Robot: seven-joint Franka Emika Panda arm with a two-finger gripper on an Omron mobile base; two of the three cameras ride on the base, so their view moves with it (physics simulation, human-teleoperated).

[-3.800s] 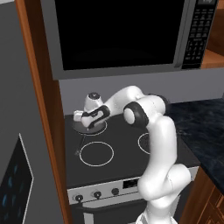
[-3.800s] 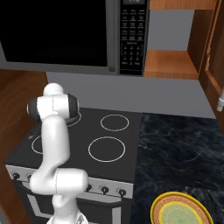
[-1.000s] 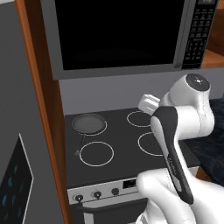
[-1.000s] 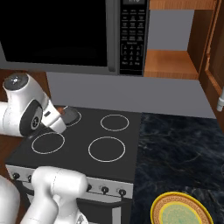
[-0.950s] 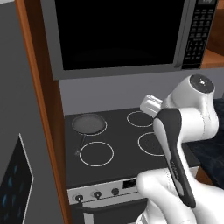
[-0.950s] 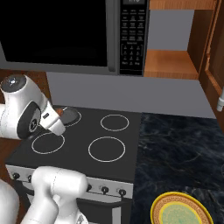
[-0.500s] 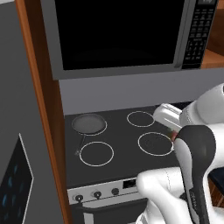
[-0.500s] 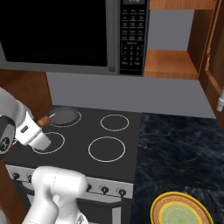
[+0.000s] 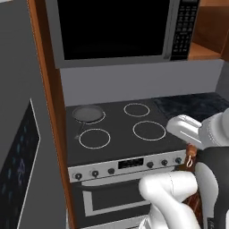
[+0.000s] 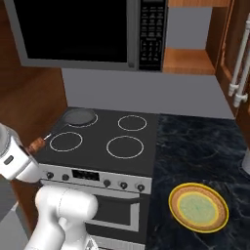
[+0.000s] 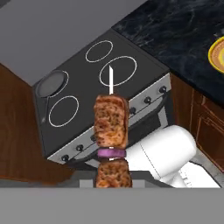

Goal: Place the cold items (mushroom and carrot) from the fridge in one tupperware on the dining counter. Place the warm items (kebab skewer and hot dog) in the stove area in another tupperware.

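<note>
Pan sits bare on far-left burner of stove. Skewer is lifted off it since a few seconds ago, now clamped in hand, off stove's near edge. Arm has swung back right. Plate on counter at right. Next, judged: carry to tupperware.

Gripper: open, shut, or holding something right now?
Gripper: shut on the kebab skewer, carried in the air in front of the stove.

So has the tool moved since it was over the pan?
Yes. The tool has swung off the pan on the back-left burner to the air in front of the stove, shut on the kebab skewer.
</note>
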